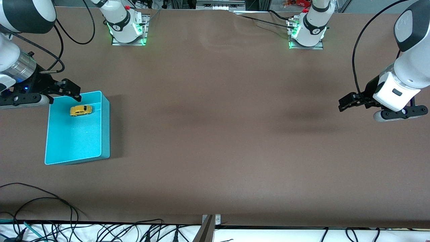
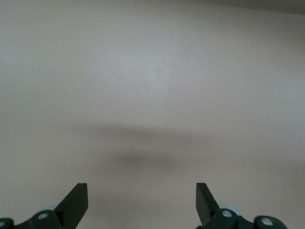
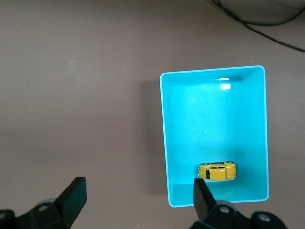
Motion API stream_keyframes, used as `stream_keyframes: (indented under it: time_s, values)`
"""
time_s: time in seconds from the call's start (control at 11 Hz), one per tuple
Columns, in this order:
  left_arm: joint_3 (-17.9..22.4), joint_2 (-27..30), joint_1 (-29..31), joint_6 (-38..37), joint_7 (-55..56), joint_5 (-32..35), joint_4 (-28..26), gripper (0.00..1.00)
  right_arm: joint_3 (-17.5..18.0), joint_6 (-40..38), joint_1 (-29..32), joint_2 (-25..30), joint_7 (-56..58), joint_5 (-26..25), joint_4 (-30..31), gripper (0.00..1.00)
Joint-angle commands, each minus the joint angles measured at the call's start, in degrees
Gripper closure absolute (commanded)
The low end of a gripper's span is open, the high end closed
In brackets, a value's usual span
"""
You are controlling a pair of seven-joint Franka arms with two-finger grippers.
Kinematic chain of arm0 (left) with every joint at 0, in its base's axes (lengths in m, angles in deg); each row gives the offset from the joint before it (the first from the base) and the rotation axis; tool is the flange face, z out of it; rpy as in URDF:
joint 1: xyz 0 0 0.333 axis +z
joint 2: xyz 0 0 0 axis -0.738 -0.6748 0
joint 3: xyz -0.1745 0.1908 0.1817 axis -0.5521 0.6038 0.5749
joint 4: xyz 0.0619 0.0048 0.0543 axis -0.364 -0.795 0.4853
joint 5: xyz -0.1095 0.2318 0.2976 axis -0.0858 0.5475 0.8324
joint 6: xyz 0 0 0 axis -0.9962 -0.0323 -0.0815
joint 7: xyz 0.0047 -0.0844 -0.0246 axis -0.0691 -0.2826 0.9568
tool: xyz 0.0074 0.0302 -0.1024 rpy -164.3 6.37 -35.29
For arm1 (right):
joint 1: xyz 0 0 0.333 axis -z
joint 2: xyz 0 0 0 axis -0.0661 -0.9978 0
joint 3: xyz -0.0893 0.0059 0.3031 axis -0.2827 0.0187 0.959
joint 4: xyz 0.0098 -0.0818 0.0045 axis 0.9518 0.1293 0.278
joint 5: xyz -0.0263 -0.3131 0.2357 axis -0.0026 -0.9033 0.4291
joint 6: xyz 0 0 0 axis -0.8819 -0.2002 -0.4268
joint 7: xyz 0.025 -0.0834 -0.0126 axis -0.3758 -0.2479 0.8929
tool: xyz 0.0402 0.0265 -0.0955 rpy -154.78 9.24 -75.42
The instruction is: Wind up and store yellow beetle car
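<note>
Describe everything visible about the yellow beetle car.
The yellow beetle car is a tiny bright yellow toy with a rounded body, dark windows and small wheels; it looks like glossy plastic or metal. It sits upright on its wheels on the floor of the turquoise bin, near the bin's wall farthest from the front camera, at the right arm's end of the table. Only the bin floor touches it. The right gripper hovers open over that bin edge, not holding it.

1. Both arms have glossy white shells with dark grey joint caps
2. Each base sits on a metal plate and glows green at its foot, with a red button on top
3. Black cables loop along both arms
4. The right arm's wrist has a silver metal ring and a small blue light
5. The left gripper [image 1: 347, 102] and right gripper [image 1: 70, 90] are black, with wedge-shaped fingers
</note>
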Motion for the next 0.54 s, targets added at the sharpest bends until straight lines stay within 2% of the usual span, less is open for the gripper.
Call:
stream_keyframes:
  time_s: [0.0, 0.45]
  values:
    - [0.20, 0.89, 0.13, -0.99, -1.02, -1.50, 0.10, 0.00, 0.66, -0.49, 0.59, 0.33, -0.47, -1.65, -2.02, 0.00]
    - [0.12, 0.89, 0.13, -1.07, -1.02, -1.50, 0.10, 0.00, 0.48, -0.57, 0.94, 0.07, -0.65, -1.65, -2.03, 0.00]
